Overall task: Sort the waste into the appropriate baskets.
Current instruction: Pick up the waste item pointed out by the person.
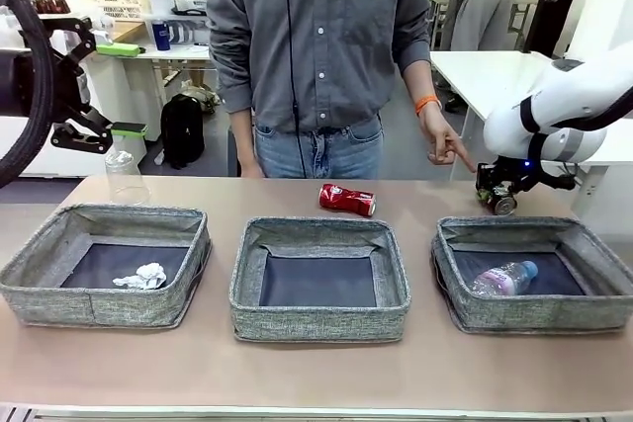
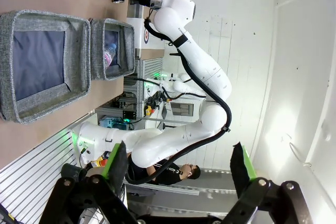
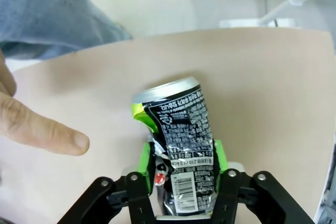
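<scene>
**Right gripper clamps the dark can near the far edge; left gripper hangs open**

The left gripper (image 2: pixel 178 161) has its jaws spread wide, with nothing between the green pads. In the front view its arm is cut off by the picture's left edge. Just below it and a little to its right stands the clear plastic cup (image 1: pixel 124 177), faint against the background and hard to outline. Nearer the robot than the cup lies the left basket (image 1: pixel 104 214), with the crumpled white paper (image 1: pixel 141 276) on its dark bottom.

The middle basket (image 1: pixel 316 229) sits well apart from both grippers. The red crushed can (image 1: pixel 347 200) lies on its side on open table just beyond that basket's far rim.

The right gripper (image 1: pixel 499 200) is clamped on the dark crushed can (image 3: pixel 181 129), one pad on each side of its lower half. The can's near end shows between the fingers, and whether it touches the table cannot be told. In the front view the can is small and mostly covered by the gripper.

Just left of this gripper the person's hand (image 1: pixel 445 140) points a finger at the can, near it but apart. In the right wrist view that hand is cut off by the picture's left edge.

The right basket (image 1: pixel 534 227) lies just on the robot's side of the gripper, with the clear plastic bottle (image 1: pixel 504 279) lying inside. The table's far edge runs close beyond the gripper. To its left, bare tabletop reaches as far as the red can. The right arm leaves the picture at its right edge.
</scene>
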`<action>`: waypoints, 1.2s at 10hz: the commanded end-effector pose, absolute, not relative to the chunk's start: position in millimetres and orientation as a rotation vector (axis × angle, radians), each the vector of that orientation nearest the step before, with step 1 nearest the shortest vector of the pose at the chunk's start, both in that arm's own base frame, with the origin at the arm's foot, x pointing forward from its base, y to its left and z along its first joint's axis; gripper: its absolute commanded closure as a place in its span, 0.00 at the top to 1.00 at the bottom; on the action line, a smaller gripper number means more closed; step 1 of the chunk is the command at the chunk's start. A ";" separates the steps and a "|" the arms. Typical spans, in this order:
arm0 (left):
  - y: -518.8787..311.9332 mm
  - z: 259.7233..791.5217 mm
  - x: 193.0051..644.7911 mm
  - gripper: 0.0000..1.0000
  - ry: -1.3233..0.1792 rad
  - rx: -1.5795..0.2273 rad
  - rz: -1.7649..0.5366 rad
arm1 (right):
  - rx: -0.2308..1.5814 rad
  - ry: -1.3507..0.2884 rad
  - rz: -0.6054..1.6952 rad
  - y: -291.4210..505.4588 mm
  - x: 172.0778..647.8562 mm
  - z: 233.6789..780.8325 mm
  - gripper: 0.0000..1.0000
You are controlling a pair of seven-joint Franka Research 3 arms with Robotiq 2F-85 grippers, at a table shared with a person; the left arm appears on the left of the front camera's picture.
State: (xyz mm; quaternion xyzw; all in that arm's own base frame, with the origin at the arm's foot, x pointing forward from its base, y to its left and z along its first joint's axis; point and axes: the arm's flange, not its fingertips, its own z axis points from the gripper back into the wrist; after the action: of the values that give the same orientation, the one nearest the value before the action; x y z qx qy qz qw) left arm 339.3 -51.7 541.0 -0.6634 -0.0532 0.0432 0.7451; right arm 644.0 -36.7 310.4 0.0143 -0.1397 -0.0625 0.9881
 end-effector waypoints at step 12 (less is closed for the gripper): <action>-54.0 544.1 338.5 1.00 -0.123 -1.472 0.089 | 0.205 -0.282 -0.477 -51.6 566.1 478.7 0.32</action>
State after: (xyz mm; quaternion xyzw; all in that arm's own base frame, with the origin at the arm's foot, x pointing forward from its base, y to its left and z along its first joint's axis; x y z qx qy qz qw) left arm 339.0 -51.8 541.5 -0.6633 -0.0537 0.0426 0.7452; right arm 590.3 -66.8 460.4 0.0749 -0.1480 -0.2237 0.9604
